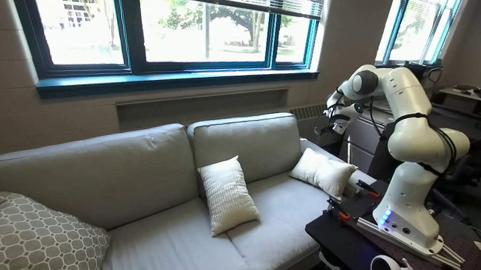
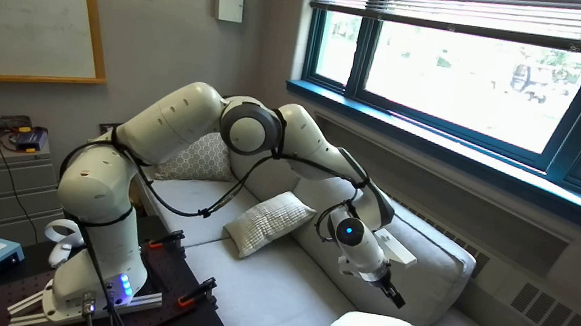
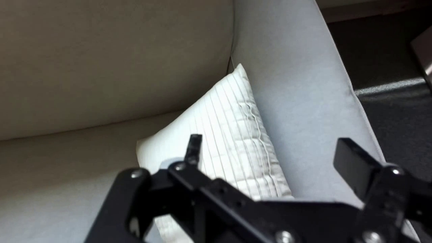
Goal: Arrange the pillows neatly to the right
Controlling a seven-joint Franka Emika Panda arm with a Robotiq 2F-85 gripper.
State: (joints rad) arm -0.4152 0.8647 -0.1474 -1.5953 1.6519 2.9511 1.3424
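My black two-fingered pincer (image 3: pixel 271 153) stands wide and empty near the light-grey fabric sofa armrest (image 3: pixel 300 94). One cream-white pleated square pillow (image 3: pixel 229 145) leans against that armrest, so I judge half done; the other cream-white square pillow (image 1: pixel 228 196) sits well apart from the armrest, left to bring over.

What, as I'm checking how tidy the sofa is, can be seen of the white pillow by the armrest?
The small pillow is creamy white and puffy, fabric by its look, with fine lines like pleats and pointed corners. It rests on the seat, tilted, apparently leaning against the armrest, one corner near where armrest and backrest meet. The open fingers hang above it; no contact shows.
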